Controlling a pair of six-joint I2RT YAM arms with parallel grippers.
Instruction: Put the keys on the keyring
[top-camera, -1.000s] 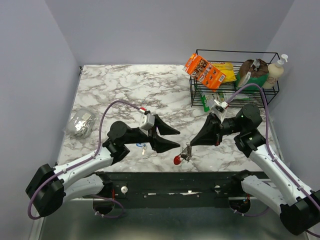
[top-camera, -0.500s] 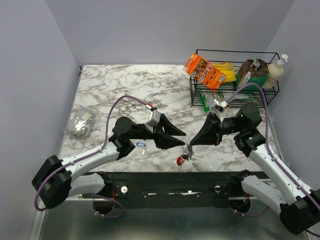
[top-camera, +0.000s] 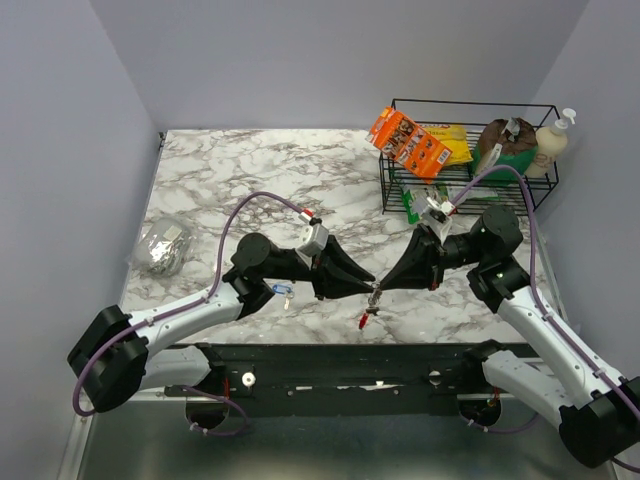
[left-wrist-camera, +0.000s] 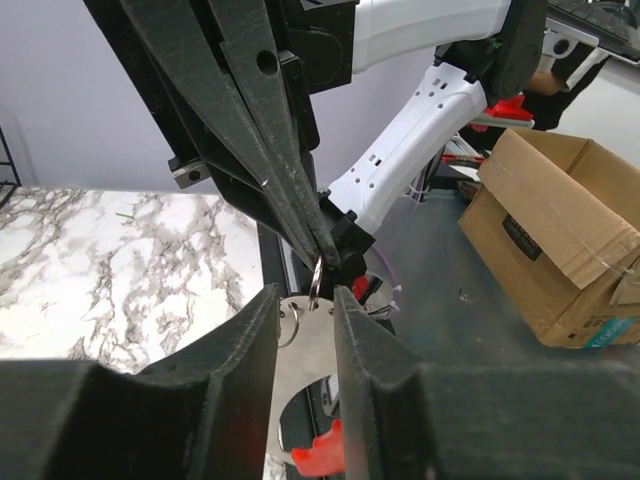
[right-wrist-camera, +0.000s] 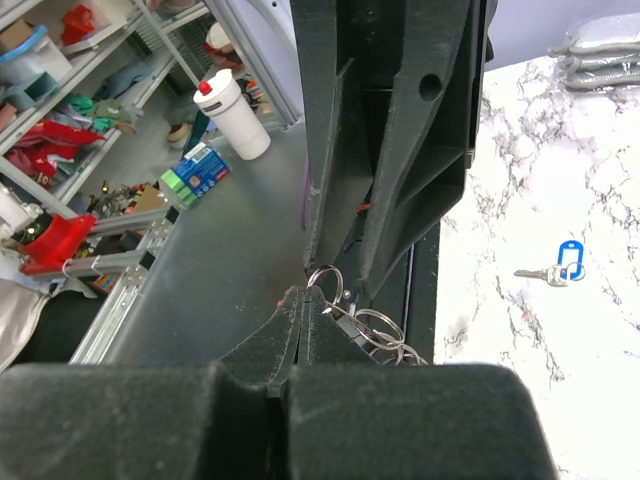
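Marble table (top-camera: 250, 170) fills the top view, with a wire rack (top-camera: 470, 105) of packets at its far right and a foil lump (top-camera: 163, 248) near the left edge. Both arms reach inward, and their tips meet close to the near edge.

What we see changing is on the left. A second ago the left gripper (top-camera: 368, 286) stood well apart from the right one, with its jaws wide. Now it has swung across until the two noses almost touch, and its jaws have narrowed. In the left wrist view a gap remains between its fingers (left-wrist-camera: 240, 350), and a thin ring of the keyring (left-wrist-camera: 314, 275) stands inside that gap, not yet pinched. We judge this to be a second hold being taken on the keyring, perhaps to steady a ring or pry it open, before any key goes on.

The right gripper (top-camera: 384, 286) has not moved and is clamped on the keyring's top end. From there the keyring runs down toward the near edge, leaning slightly left, with its red piece (top-camera: 364, 322) lowest. We cannot tell whether that end touches the marble.

The blue-headed key (top-camera: 282, 291) lies flat on the table beside the left arm. In the right wrist view its blade points away from the blue head. It is not yet threaded.
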